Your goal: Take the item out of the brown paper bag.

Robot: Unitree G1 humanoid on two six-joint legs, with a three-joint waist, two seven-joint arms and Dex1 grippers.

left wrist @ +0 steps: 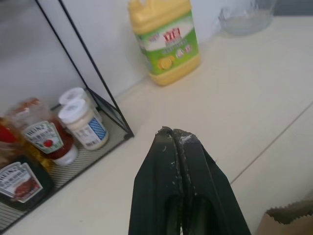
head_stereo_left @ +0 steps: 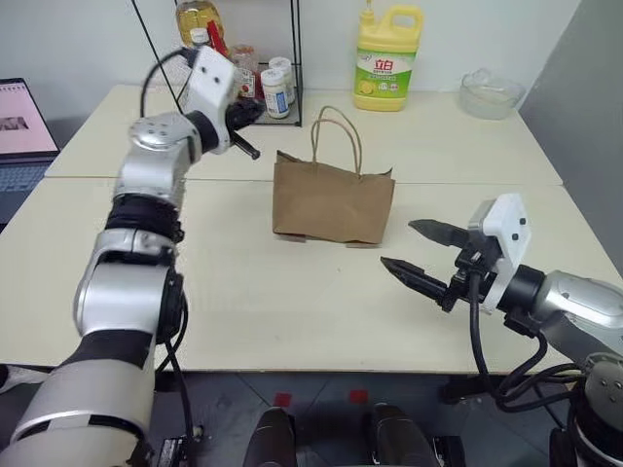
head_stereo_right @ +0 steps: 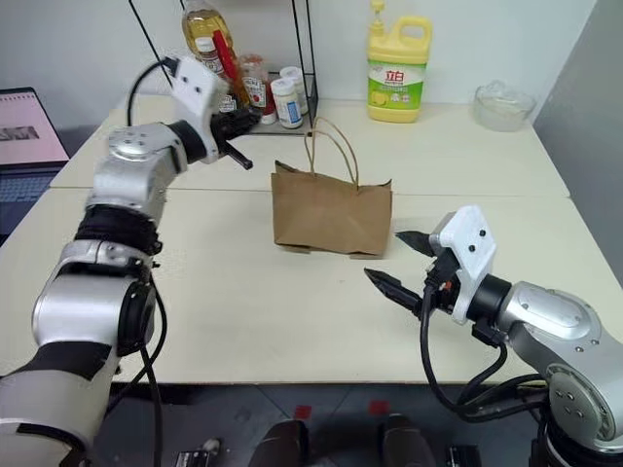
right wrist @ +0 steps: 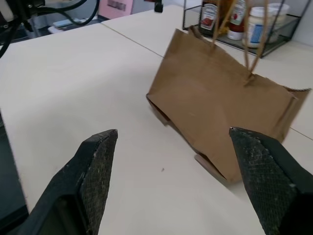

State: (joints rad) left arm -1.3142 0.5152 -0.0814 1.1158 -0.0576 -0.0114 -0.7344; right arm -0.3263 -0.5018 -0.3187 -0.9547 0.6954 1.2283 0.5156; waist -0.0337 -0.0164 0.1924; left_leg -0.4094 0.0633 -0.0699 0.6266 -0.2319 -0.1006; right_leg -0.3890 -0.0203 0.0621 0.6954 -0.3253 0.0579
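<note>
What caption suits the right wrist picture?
Open right hand faces the standing brown paper bag on the table.

**Cream tabletops against a white wall**

Pale cream tabletops [head_stereo_left: 292,282] stood pushed together, thin seams running between them. A plain white wall [head_stereo_left: 88,39] rose behind them, and a grey panel [head_stereo_left: 584,88] closed the right side. A black wire rack [head_stereo_left: 295,58] stood at the back edge of the far tabletop. On the left, an open laptop [head_stereo_left: 21,122] showed a lit screen. Below the near edge lay a dark grey floor [head_stereo_left: 321,389] with small red marks [head_stereo_left: 282,398]. The light was even and soft.
</note>
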